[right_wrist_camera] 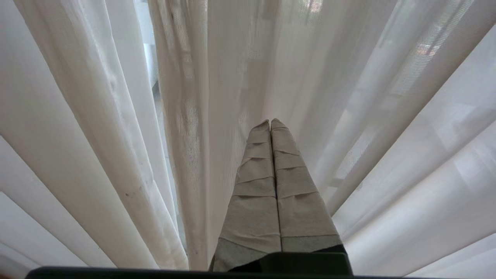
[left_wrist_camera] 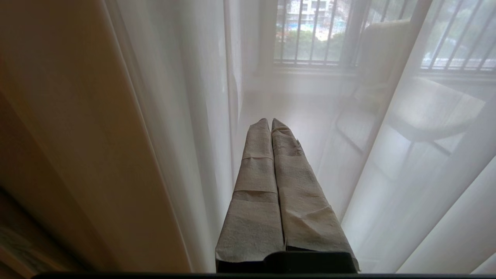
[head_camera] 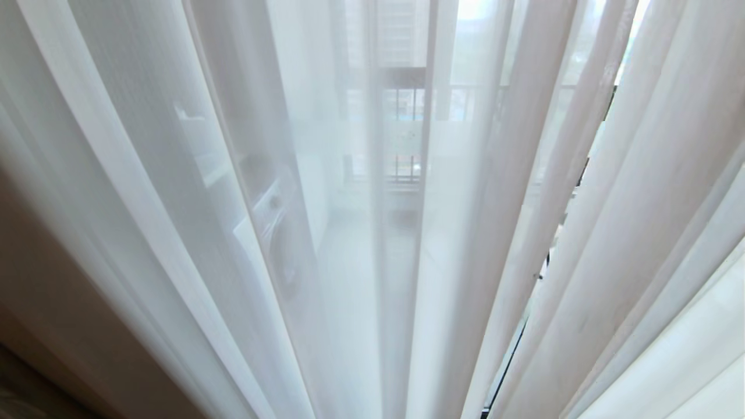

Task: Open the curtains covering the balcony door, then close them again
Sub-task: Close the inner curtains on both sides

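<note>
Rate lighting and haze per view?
Head view: strong backlight through the sheer curtains, balcony railing hazy. Left wrist view: left gripper sharp, the chair behind the sheer veiled, opaque drape dim. Right wrist view: right gripper sharp, folds unevenly bright.

The sheer curtains (head_camera: 442,244) fill the head view, running past every edge, so neither their rail nor their hem shows. Behind them a washing machine (head_camera: 279,233) and the balcony railing (head_camera: 407,105) appear only as veiled, soft shapes. A dark strip of door frame (head_camera: 512,349) shows in one narrow gap between the folds. Neither arm enters the head view. In the right wrist view, whether cloth is pinched between the right end effector (right_wrist_camera: 270,123) fingertips cannot be told. A chair (left_wrist_camera: 422,108) beyond the sheer is hazy.
</note>
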Motion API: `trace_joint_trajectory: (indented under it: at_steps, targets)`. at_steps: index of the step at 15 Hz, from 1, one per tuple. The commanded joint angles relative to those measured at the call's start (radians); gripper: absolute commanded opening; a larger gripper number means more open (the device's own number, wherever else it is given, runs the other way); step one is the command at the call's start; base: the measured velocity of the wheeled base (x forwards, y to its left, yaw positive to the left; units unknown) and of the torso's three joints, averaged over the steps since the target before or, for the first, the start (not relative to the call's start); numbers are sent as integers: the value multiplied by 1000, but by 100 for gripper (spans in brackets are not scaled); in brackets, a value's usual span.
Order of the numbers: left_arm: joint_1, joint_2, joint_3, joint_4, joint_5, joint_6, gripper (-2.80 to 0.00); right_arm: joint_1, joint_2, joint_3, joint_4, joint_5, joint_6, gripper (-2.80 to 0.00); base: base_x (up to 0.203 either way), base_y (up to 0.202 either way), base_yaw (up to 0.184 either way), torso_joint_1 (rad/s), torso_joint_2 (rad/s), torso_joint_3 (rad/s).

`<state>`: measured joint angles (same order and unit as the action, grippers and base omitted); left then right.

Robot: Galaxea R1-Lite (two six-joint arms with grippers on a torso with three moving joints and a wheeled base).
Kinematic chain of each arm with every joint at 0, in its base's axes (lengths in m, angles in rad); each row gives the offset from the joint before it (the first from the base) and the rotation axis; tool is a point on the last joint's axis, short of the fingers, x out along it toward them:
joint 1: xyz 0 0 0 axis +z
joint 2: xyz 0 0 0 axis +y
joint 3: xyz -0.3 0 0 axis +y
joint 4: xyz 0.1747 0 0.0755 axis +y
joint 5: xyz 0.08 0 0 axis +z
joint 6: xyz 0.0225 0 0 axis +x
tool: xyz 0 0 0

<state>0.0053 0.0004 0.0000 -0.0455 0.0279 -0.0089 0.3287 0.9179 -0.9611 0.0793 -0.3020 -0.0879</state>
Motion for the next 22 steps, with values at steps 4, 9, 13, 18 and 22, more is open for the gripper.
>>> trace_joint_trajectory:
  at_steps: [4, 9, 13, 18, 22]
  targets:
    - [1, 0, 0, 0, 1, 0, -280, 46, -17, 2, 6, 5, 4, -280, 0, 0, 0, 0, 0, 0]
    - [1, 0, 0, 0, 0, 0, -280, 213, 68, -78, -15, 92, 4, -280, 0, 0, 0, 0, 0, 0]
    - [1, 0, 0, 0, 0, 0, -280, 271, 198, -177, -97, 95, 17, 0, 0, 0, 0, 0, 0, 0]
    - [1, 0, 0, 0, 0, 0, -280, 273, 306, -286, -130, 95, 76, 0, 0, 0, 0, 0, 0, 0]
    - [1, 0, 0, 0, 0, 0, -280, 273, 391, -369, -160, 93, 124, 0, 0, 0, 0, 0, 0, 0]
